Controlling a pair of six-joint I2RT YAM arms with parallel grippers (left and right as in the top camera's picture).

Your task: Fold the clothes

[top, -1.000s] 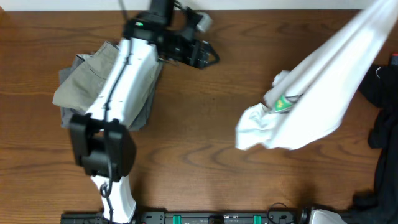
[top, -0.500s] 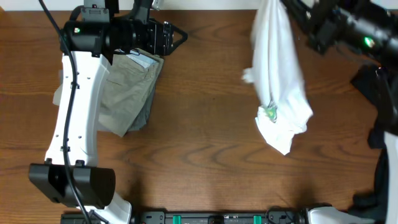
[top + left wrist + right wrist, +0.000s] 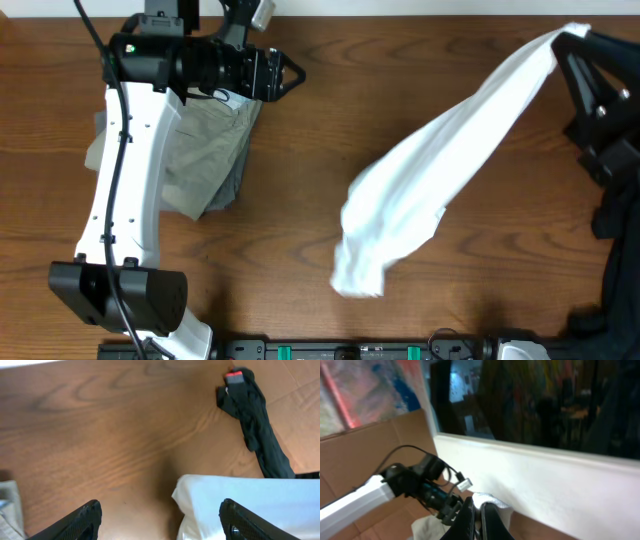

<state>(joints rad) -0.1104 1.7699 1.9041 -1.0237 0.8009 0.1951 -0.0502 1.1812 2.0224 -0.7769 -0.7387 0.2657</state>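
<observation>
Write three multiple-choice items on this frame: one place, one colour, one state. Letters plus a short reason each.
1. Where on the table does the khaki pile lie?
A) left side, partly beneath the left arm
B) right edge
C) front centre

2. What colour is the garment gripped by the right gripper?
A) black
B) white
C) khaki

3. How do the jaws of the left gripper stand?
A) shut on the khaki pile
B) open, holding nothing
C) shut on the garment

Answers:
1 A: the overhead view shows the pile at the left, with the left arm crossing over it.
2 B: the cloth runs white from the right gripper down across the table.
3 B: the left wrist view shows both jaws spread wide with nothing gripped between them.
</observation>
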